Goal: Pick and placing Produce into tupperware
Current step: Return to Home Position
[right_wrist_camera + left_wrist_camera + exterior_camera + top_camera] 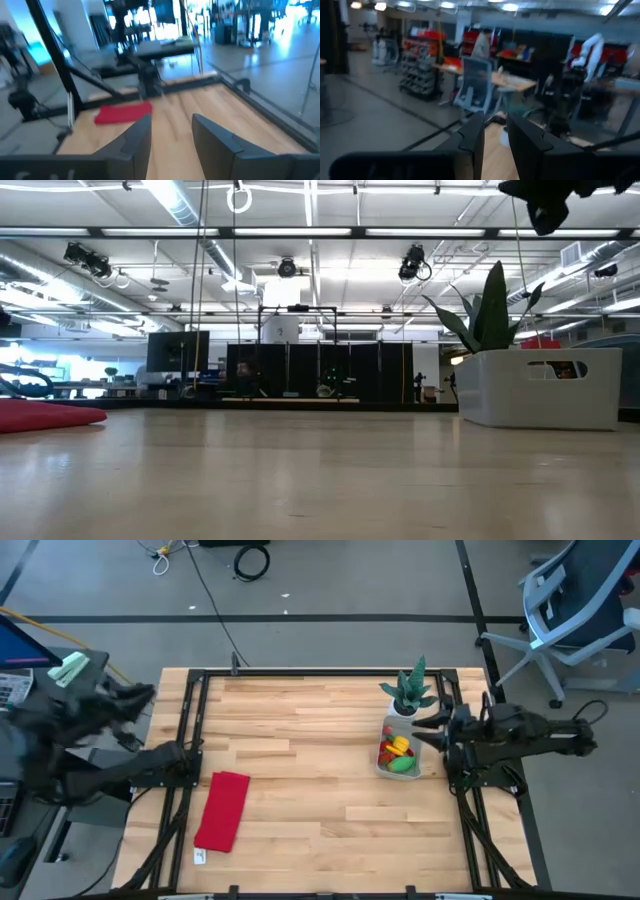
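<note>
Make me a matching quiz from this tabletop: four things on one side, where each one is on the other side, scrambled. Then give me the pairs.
Things
1. tupperware
2. red cloth
3. left gripper
4. right gripper

Places
A. at the left edge of the table, away from everything on it
B. on the table's right side, close beside the tupperware, open and empty
C. lying flat on the table's left half
D. just in front of the plant, with produce inside

Pairs: 1-D, 2-C, 3-A, 4-B

red cloth [223, 810], potted plant [411, 690], office chair [572, 602]
</note>
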Motion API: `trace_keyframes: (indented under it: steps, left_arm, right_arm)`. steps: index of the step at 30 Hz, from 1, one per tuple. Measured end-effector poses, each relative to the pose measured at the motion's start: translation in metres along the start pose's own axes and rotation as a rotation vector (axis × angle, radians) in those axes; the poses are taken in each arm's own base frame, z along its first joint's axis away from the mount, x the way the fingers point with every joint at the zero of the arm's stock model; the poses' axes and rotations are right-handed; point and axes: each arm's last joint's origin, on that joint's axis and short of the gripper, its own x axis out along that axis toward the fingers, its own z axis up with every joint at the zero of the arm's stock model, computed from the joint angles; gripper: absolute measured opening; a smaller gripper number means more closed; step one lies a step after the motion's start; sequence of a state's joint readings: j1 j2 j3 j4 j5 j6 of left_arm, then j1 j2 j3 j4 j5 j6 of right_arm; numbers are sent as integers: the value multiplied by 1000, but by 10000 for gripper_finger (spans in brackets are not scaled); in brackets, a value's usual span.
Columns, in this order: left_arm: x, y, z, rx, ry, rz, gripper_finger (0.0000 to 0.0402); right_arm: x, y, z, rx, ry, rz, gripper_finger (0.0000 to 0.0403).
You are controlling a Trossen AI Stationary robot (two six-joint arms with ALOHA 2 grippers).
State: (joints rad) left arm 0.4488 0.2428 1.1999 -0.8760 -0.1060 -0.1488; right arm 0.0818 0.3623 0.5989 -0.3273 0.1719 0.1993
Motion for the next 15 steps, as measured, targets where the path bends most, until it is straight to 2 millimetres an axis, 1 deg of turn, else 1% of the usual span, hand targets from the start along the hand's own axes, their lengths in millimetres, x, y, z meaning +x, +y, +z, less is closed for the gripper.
trace_keyframes:
  steps: [1, 3, 5, 6, 8, 9, 10, 11, 12, 14, 15]
  left_arm:
    - [5, 1, -17, -7, -23, -19, 90]
    - [19, 4, -53, -29, -48, -67, 91]
    - [37, 7, -86, -41, -76, -92, 90]
    - [50, 7, -98, -55, -75, -94, 89]
    - [73, 8, -124, -76, 5, -83, 86]
    - [84, 8, -132, -79, 5, -79, 84]
    - [95, 8, -135, -90, -42, -91, 83]
    - [104, 8, -143, -105, -52, -95, 83]
    - [111, 8, -151, -105, -55, -95, 83]
    - [119, 9, -160, -91, -97, -100, 85]
    - [123, 9, -165, -92, -117, -104, 87]
  right_arm:
    - [2, 0, -4, 6, -26, 6, 149]
    - [2, 0, -1, 26, -81, 22, 149]
    - [4, 1, -5, 53, -62, 50, 150]
    - [6, 2, -7, 65, -54, 74, 150]
    - [13, 2, -17, 54, -45, 88, 150]
    - [18, 1, -22, 44, -63, 86, 150]
    - [21, 1, -27, 40, -104, 92, 149]
    - [26, 0, -34, 30, -139, 96, 149]
    - [30, -1, -41, 22, -175, 97, 149]
    - [34, -4, -49, 43, -237, 102, 149]
    - [34, -6, -53, 58, -240, 104, 149]
